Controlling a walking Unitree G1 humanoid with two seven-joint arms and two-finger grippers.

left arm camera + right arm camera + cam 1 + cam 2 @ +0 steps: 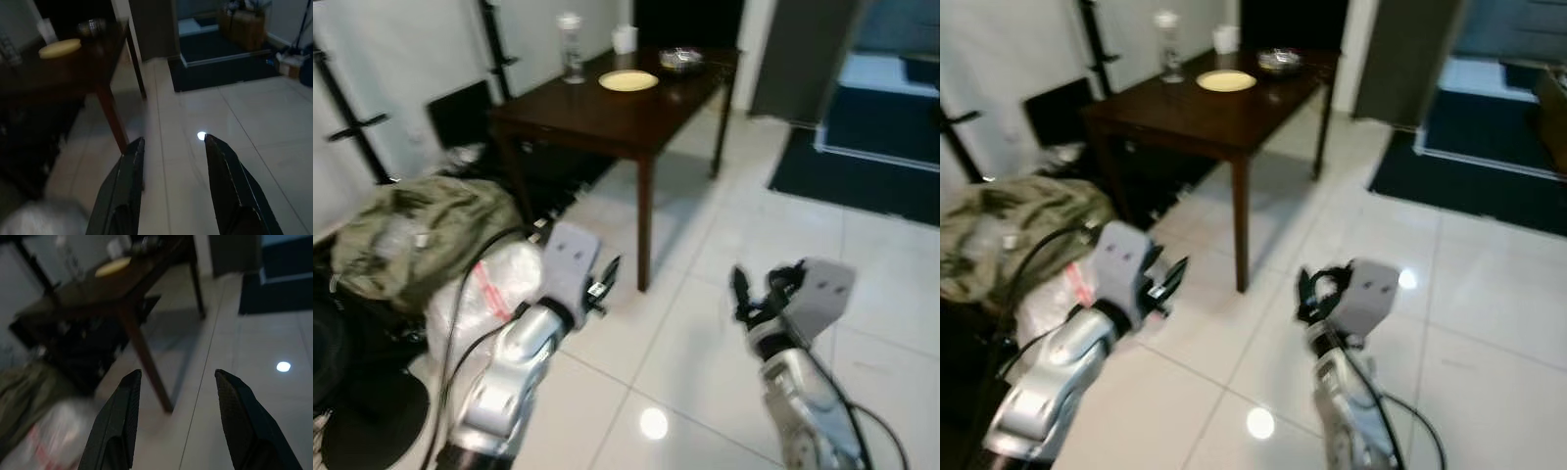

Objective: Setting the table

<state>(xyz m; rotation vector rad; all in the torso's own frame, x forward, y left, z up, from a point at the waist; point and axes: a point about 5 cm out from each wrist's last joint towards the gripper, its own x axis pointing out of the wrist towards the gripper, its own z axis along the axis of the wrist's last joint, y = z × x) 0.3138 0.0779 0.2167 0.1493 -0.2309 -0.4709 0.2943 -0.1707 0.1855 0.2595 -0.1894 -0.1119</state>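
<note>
1 table (607,113) ahead w/ 1 plate (627,80), 1 bottle (572,47), 1 cup (625,39), 1 bowl (680,60), all blurred. 2 grippers, left gripper (171,147) & right gripper (176,379), both spread wide, empty, over floor (705,333). 1 green bag (421,230) cut off at left.
</note>
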